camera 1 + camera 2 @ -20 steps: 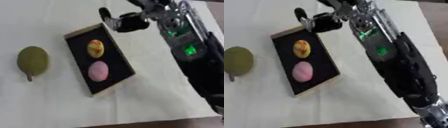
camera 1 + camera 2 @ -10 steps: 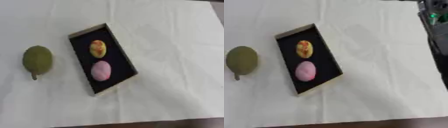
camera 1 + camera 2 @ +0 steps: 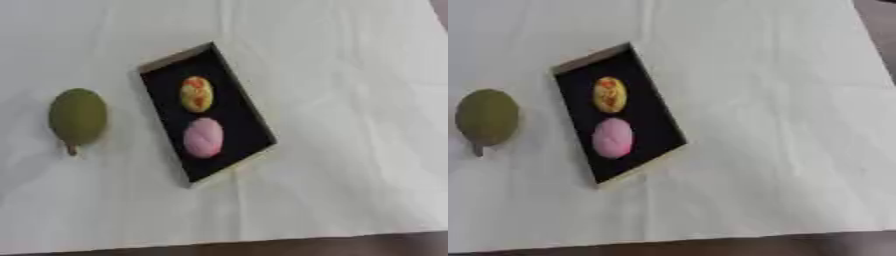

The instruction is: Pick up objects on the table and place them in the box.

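A shallow black box (image 3: 229, 85) with a pale rim lies askew on the white tablecloth, slightly left of the middle. Inside it rest a yellow piece with red specks (image 3: 197, 93) toward the far end and a pink rounded piece (image 3: 203, 137) toward the near end. Left of the box, apart from it, an olive-green pear-shaped fruit (image 3: 77, 116) lies on the cloth with its short stem pointing toward me. Neither of my hands shows in either view.
The white tablecloth (image 3: 350, 100) covers the table. Its near edge (image 3: 710, 239) runs along the bottom, with a dark strip below it. A darker corner shows at the top right in the right eye view.
My right arm and hand, which hung over the box's far end a second ago, have withdrawn out of view to the upper right. The camera has shifted slightly; the objects lie as before.
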You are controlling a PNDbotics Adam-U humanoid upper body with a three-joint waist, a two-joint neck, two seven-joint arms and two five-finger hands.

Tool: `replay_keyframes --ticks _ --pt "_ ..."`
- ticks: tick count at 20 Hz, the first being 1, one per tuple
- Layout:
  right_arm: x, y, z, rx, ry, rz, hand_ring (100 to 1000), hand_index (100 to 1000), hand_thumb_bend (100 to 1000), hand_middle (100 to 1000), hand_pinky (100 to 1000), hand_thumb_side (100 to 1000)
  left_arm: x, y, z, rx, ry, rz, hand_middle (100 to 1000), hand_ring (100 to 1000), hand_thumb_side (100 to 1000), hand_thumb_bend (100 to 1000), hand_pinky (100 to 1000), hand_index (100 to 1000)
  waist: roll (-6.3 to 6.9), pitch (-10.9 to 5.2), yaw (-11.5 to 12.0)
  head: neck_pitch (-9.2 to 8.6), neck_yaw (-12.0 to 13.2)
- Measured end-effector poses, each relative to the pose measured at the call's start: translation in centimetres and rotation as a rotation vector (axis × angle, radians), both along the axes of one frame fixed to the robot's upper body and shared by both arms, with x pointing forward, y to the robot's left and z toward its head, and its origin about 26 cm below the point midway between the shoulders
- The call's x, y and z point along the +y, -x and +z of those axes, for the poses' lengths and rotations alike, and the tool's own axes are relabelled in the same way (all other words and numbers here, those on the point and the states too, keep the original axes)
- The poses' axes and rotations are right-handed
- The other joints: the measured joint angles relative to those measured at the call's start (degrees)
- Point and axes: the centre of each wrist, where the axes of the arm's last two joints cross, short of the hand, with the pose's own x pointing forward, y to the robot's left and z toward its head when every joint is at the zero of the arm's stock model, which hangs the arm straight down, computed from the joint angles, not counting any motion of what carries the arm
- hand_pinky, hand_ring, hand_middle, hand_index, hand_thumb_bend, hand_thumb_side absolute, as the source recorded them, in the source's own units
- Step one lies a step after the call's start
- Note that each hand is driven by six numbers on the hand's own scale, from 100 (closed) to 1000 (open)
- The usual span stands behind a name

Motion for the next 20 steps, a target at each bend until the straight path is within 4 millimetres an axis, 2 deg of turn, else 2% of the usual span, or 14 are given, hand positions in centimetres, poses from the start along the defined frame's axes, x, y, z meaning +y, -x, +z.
replay_keyframes --ticks 4,8,17,20 --pt "-1.0 0.2 -0.5 -0.012 -0.034 -0.024 753 817 100 691 886 250 0.3 0.3 0.4 0.175 -0.298 0.076 835 831 687 509 789 937 0.13 -0.02 -0.3 0.02 -0.2" --pt "-1.4 0.4 -0.7 -0.016 -0.055 -0.033 751 817 100 690 887 267 0.3 0.4 0.6 0.298 -0.478 0.107 856 853 631 541 817 937 0.14 -0.02 -0.5 0.02 -0.2" --pt "-1.3 0.3 -0.9 -0.007 -0.076 -0.024 746 815 100 685 886 285 0.1 0.3 1.6 0.465 -0.629 0.102 868 870 515 574 840 932 0.32 -0.02 -0.4 0.01 -0.2" --pt "-1.4 0.3 -1.1 0.0 -0.081 -0.025 743 815 100 682 886 293 0.0 0.2 2.0 0.484 -0.634 0.102 871 874 508 559 841 930 0.32 -0.02 -0.4 0.0 -0.2"
